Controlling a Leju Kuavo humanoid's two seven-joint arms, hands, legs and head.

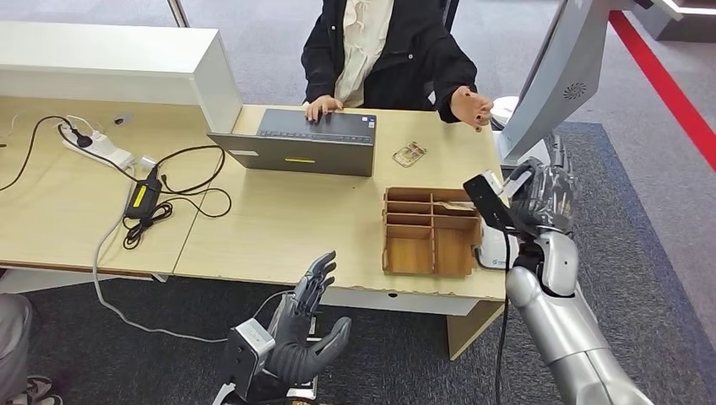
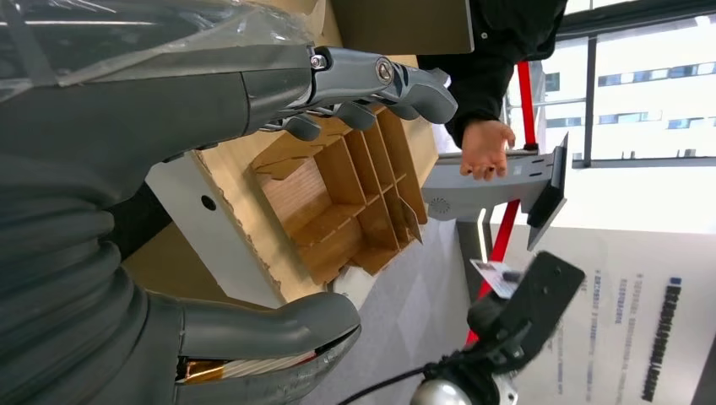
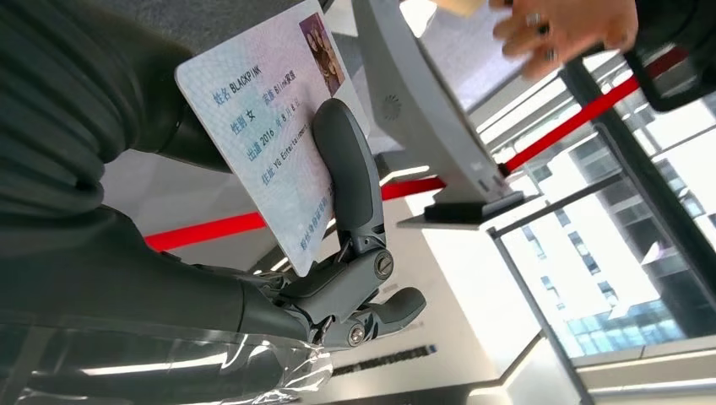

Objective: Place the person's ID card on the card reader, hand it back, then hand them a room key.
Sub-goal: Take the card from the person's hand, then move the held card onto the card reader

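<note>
- Clearly, the largest thing here is the wooden desk [image 1: 279, 228], with a seated person [image 1: 380, 51] behind it; one of their hands rests on the laptop [image 1: 295, 142], and the other hand [image 1: 471, 107] is raised, palm open, towards the robot.
- The tilted grey kiosk [image 1: 553, 76] stands at the desk's right end. I judge the white unit [image 1: 492, 253] beside the wooden divider tray [image 1: 431, 232] to be the card reader, though the arm hides much of it.
- The right hand [image 1: 540, 194] pinches the ID card [image 3: 270, 135] between thumb and fingers, lifted near the tray and the kiosk, well short of the person's palm.
- The left hand [image 1: 308, 333] hangs below the desk edge, fingers spread, holding nothing.
- Doing this step well, in my judgement, means keeping the pinch near the card's edge, so most of the card lies flat on the reader and does not slip.
- A small card [image 1: 409, 153] lies on the desk beside the laptop; whether it is the room key I cannot tell.
- The ID card's print reads "BLACKPINK" and "2016" among Chinese characters, with a small photo in one corner.
</note>
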